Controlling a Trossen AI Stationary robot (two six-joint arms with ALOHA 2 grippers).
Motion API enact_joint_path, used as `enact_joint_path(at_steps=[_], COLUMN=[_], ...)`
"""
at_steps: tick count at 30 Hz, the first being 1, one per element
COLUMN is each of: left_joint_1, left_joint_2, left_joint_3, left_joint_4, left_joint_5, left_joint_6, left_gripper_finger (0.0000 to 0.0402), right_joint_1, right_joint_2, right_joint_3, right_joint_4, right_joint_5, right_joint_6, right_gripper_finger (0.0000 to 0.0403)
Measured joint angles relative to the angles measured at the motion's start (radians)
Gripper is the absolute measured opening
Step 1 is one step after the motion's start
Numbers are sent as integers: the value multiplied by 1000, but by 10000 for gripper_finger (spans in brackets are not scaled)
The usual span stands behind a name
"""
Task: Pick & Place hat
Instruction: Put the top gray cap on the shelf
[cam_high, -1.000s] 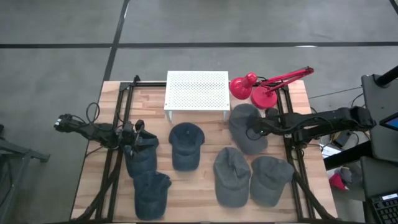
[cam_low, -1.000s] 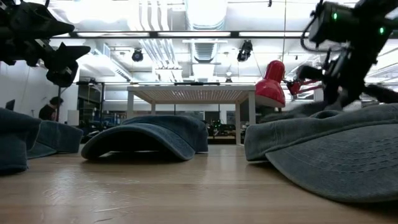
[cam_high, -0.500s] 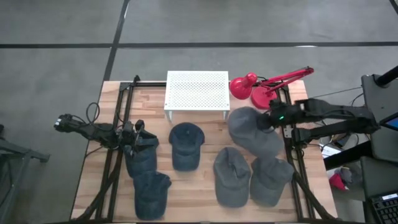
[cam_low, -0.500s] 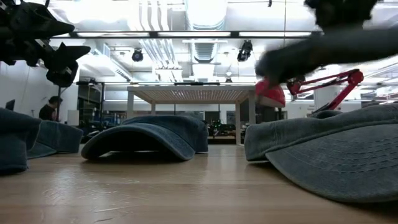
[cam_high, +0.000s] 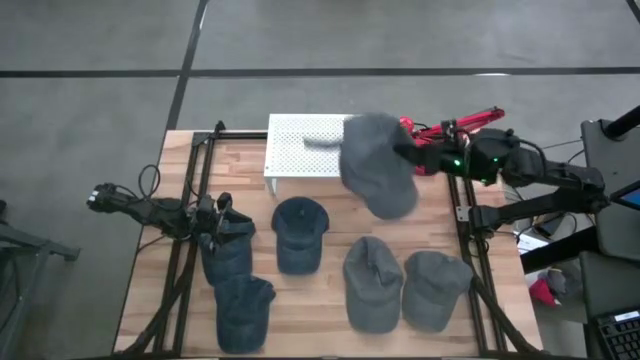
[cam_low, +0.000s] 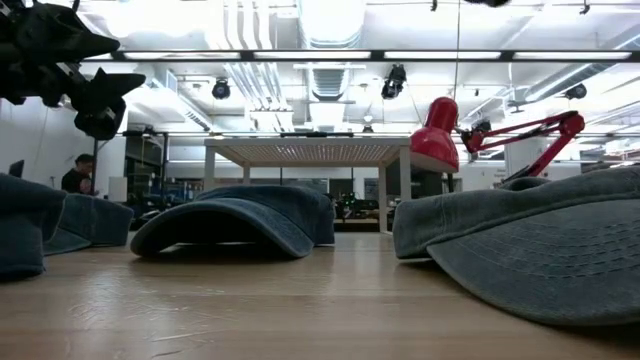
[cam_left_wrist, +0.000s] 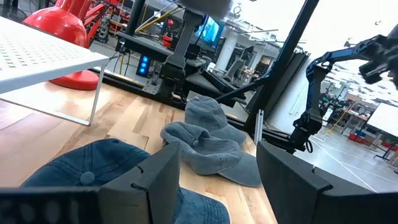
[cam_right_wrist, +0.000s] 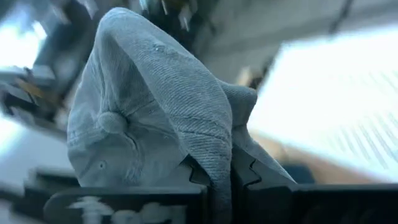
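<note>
My right gripper (cam_high: 410, 156) is shut on a grey hat (cam_high: 377, 166), which it carries in the air over the right end of the white perforated stand (cam_high: 300, 146). The right wrist view shows the hat's crown (cam_right_wrist: 149, 106) with its top button, bunched above the fingers. My left gripper (cam_high: 217, 222) waits, open, over a dark blue hat (cam_high: 228, 250) at the table's left; its fingers (cam_left_wrist: 155, 180) frame a grey hat (cam_left_wrist: 81, 171) in the left wrist view. My right gripper pinches a fold of the grey hat's cloth (cam_right_wrist: 216, 163) between its two fingers, at the hat's edge below the crown. It comes level from the table's right side. The hat is lifted clear of the table and stands out past the fingertips, toward the stand.
Several hats lie on the wooden table: a blue one (cam_high: 299, 234) in the middle, two grey ones (cam_high: 373, 283) (cam_high: 435, 289) near right, a dark one (cam_high: 243, 311) near left. A red desk lamp (cam_high: 452, 127) stands at the far right corner. Black frame rails run along both sides.
My right gripper has risen from the table's right side and swung toward the far edge and the white stand, keeping its hold. The grey hat, which lay on the table beside the lamp, is now lifted clear and hangs over the stand's right end.
</note>
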Motion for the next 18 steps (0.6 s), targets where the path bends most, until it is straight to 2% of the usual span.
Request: enact_joint_path(at_steps=[3, 6, 13, 18], left_joint_1=[0, 0, 0, 0], left_joint_2=[0, 0, 0, 0], left_joint_3=[0, 0, 0, 0], left_joint_4=[0, 0, 0, 1], left_joint_5=[0, 0, 0, 0], left_joint_6=[0, 0, 0, 0], left_gripper_finger=[216, 216, 216, 216], right_joint_1=[0, 0, -5, -28], right_joint_2=[71, 145, 291, 367], right_joint_3=[0, 6, 63, 113], right_joint_4=[156, 231, 233, 231], right_joint_5=[84, 156, 333, 492], right_joint_6=[-14, 17, 116, 109], right_gripper_finger=[8, 8, 8, 8])
